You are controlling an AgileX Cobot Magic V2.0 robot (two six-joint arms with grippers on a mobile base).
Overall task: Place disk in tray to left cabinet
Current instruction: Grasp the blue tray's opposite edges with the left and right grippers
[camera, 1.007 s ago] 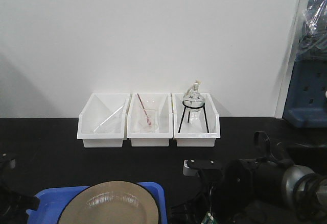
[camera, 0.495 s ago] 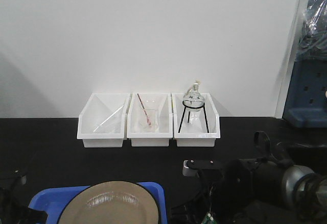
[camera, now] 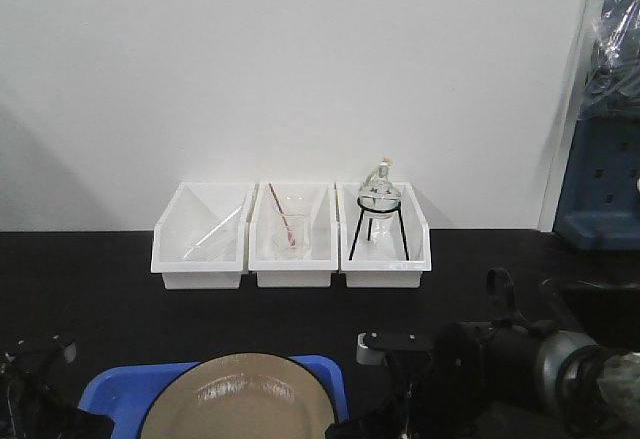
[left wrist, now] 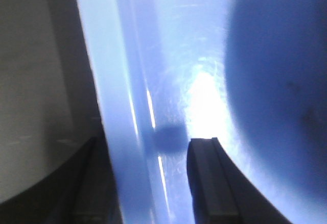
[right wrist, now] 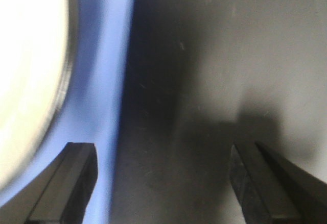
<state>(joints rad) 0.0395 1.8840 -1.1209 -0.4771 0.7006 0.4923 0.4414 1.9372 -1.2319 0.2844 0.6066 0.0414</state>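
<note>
Left wrist view caught my left pincer (left wrist: 148,150) apart astride the tray (left wrist: 120,71) rim; the front view added the disk (camera: 245,397) inside. My right pincer (right wrist: 163,152) gaped above the desk (right wrist: 230,55).

Front view is softly, evenly lit; wrist views are blurred.
Glare is thrown on tray (left wrist: 204,96); disk (right wrist: 25,81) is blown out at 9 o'clock.

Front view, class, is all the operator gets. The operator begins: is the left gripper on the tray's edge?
Observer: The left wrist view shows the left gripper straddling the tray rim, one finger on each side, with the jaws apart.
Operator: And the right one?
Observer: The right gripper is wide open. The tray's edge lies between its fingers, one over the blue and one over the black table.
</note>
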